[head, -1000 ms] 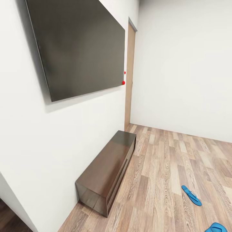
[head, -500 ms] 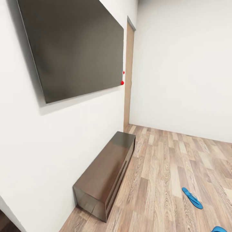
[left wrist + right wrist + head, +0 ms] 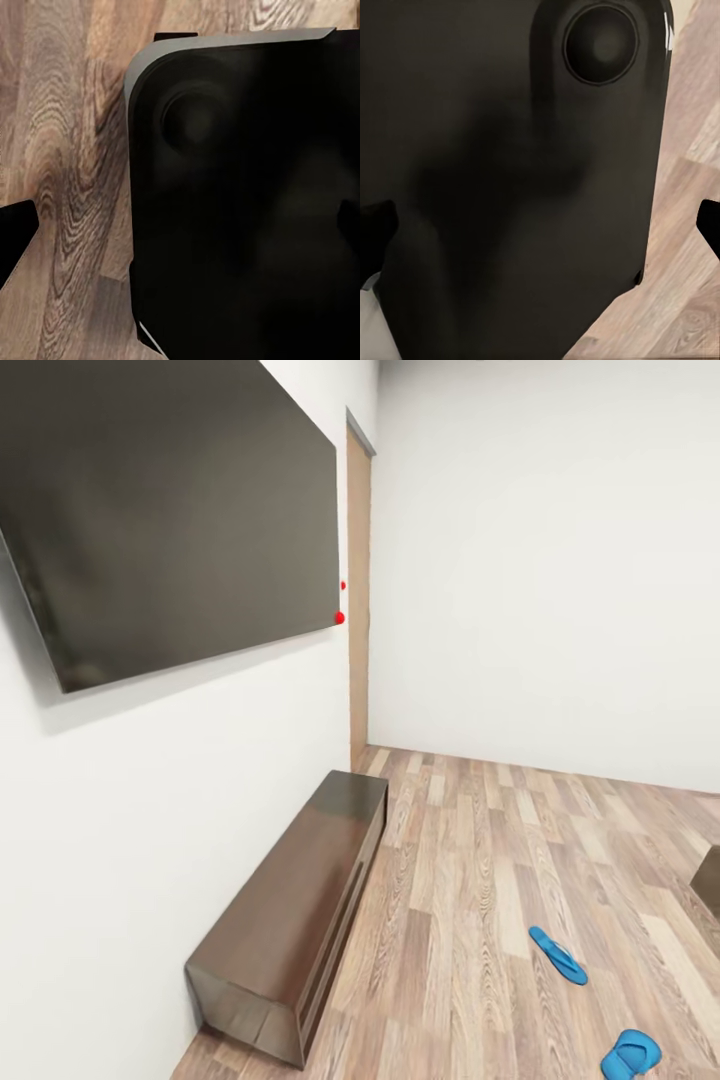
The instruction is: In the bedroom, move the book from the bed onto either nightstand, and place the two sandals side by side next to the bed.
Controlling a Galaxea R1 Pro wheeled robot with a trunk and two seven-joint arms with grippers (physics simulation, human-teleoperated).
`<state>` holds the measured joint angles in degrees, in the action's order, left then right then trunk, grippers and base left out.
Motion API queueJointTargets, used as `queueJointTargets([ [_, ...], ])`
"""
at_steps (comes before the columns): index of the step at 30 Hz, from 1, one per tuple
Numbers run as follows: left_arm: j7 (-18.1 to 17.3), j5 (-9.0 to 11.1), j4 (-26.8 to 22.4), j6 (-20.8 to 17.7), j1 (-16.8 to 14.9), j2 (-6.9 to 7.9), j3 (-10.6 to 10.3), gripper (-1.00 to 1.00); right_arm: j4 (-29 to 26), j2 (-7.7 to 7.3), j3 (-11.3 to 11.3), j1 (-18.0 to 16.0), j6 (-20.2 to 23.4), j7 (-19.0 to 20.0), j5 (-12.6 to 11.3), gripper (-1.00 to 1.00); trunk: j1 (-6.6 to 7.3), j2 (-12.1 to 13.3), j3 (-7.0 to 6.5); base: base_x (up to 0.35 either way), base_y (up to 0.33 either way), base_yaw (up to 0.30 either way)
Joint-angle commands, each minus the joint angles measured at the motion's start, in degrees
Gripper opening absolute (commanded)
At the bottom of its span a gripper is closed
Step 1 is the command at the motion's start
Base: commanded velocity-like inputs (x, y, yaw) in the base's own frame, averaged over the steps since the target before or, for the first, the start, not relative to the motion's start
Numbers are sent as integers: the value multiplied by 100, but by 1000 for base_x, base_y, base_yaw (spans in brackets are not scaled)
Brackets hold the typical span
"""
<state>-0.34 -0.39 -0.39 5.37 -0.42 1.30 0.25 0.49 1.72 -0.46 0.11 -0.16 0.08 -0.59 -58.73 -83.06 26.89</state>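
Note:
Two bright blue sandals lie apart on the wood-plank bedroom floor in the head view. One sandal (image 3: 558, 955) lies flat and whole; the other sandal (image 3: 629, 1053) is closer to me, near the picture's lower edge. The book and nightstands are out of view. In the left wrist view, my left gripper (image 3: 180, 225) is open, with dark fingertips (image 3: 15, 232) wide apart over my own black base. In the right wrist view, my right gripper (image 3: 540, 225) is likewise open and holds nothing, its fingertips (image 3: 709, 225) far apart.
A long low dark brown wall cabinet (image 3: 290, 910) stands against the white wall on the left, under a large dark wall screen (image 3: 170, 510). A wooden door (image 3: 358, 590) sits in the far corner. A dark brown corner of furniture (image 3: 710, 880) shows at the right edge.
The head camera has swung to the right, so the cabinet, screen and sandals all sit further left in the picture. A dark brown furniture corner has come in at the right edge.

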Motion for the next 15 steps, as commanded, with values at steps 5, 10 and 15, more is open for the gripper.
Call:
queueJointTargets([
  [5, -8, -5, 4, 53, -2, 2, 2, 100, 9, -3, -6, -2, -2, 1, -8, 100, 0, -2, 4, 10, 0, -287],
  [10, -9, -5, 4, 63, -2, 2, 2, 100, 11, 1, -6, -2, -2, 1, -7, 100, 0, -2, 4, 4, 0, -292],
  [15, -10, -5, 4, 67, -2, 2, 1, 100, 12, 2, -7, -2, -2, 1, -6, 100, 0, -2, 4, 2, 0, -293],
])
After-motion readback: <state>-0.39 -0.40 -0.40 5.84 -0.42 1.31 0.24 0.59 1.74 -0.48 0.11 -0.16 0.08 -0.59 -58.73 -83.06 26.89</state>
